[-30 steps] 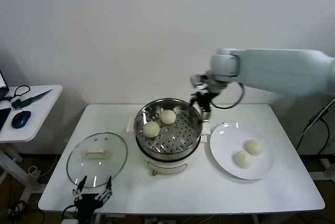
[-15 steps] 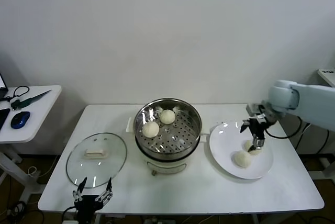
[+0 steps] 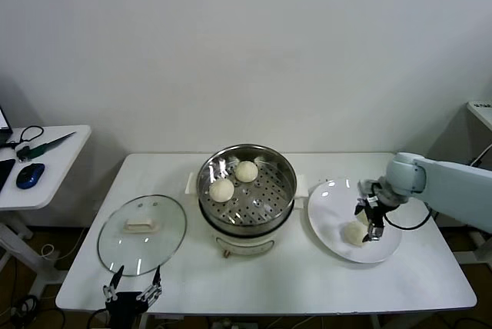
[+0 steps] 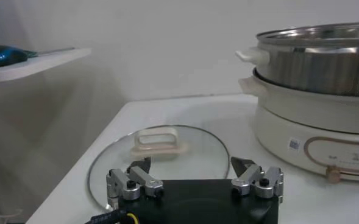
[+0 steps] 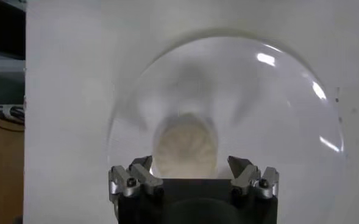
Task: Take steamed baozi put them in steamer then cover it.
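The steamer (image 3: 247, 191) stands mid-table with two steamed baozi on its perforated tray, one (image 3: 222, 189) nearer and one (image 3: 247, 171) farther back. On the white plate (image 3: 327, 206) to its right lie two more baozi (image 3: 353, 233). My right gripper (image 3: 372, 227) hangs low over the plate beside one of them. The right wrist view shows this gripper (image 5: 190, 167) open, a baozi (image 5: 185, 145) lying just ahead between its spread fingers, untouched. My left gripper (image 3: 132, 294) waits open at the table's front left edge. From its wrist view, the left gripper (image 4: 191, 165) faces the glass lid (image 4: 185, 155).
The glass lid (image 3: 142, 233) with its cream handle (image 3: 144, 226) lies flat on the table left of the steamer. The steamer (image 4: 316, 91) rises close beside it. A side table (image 3: 42, 160) with a mouse and cables stands at far left.
My right arm swung from the steamer's far rim across to the plate and came down over the baozi there. The left gripper barely shifted.
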### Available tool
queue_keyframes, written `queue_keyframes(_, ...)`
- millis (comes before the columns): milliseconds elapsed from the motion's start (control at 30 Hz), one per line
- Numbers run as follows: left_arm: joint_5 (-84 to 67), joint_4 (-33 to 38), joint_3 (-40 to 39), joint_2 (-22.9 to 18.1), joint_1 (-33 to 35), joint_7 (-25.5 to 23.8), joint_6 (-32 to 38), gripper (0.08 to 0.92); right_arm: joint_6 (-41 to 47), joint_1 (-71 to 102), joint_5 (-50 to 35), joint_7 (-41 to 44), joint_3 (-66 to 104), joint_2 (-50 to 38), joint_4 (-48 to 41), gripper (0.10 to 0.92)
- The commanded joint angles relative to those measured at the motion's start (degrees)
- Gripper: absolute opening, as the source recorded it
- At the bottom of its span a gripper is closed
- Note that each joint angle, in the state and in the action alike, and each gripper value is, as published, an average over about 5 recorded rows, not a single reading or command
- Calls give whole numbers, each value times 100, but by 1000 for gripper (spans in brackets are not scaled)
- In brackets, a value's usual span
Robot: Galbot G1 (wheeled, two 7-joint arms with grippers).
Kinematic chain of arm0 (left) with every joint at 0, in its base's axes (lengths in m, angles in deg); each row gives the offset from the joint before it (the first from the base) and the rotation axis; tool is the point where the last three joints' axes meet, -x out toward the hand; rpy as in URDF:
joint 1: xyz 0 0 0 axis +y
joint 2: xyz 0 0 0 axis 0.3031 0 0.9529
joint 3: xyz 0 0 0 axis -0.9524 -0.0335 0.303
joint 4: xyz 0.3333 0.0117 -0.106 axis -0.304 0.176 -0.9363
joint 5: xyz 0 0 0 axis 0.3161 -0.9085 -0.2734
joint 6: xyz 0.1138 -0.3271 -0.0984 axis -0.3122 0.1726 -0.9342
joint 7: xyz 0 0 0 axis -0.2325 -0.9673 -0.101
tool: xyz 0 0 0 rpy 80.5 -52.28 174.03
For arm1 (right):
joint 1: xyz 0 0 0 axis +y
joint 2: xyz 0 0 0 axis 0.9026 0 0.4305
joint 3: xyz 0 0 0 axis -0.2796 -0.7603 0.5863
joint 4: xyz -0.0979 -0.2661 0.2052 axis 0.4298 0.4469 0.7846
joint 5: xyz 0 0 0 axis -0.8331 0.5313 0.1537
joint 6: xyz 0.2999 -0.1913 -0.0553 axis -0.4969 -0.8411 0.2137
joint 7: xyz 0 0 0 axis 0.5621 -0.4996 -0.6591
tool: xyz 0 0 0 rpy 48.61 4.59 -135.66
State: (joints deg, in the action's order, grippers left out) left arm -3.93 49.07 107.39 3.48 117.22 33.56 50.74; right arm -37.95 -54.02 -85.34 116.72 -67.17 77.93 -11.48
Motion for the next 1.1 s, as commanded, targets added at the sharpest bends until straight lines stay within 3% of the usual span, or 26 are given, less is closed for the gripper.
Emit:
queue_keyframes(33,-2,-12,1,6,3,3,14,823,119,562,170,-155,411,43,-186,823)
queue_keyframes(167,1,-3,-6,5,3,2,12,823,138,583,263,-191,479,57,-231,817)
queue_keyframes(400,7,8,-3,2,2,7,13,823,108,452,243,-136,462,49,-164,713)
queue_keyframes(600,14,11,-11,-9,3,14,15,823,-180,-473,242,210,0,30,57,704)
queue_keyframes(867,29,33,-26,14,1,11,3,823,-2061,-3410,-136,1260,-1528,933,-68,704)
queue_keyframes(1100,99,41,-87,-12,-19,6,-8,823,-3583,-4703,-79,1894,-1196,2051,514,704)
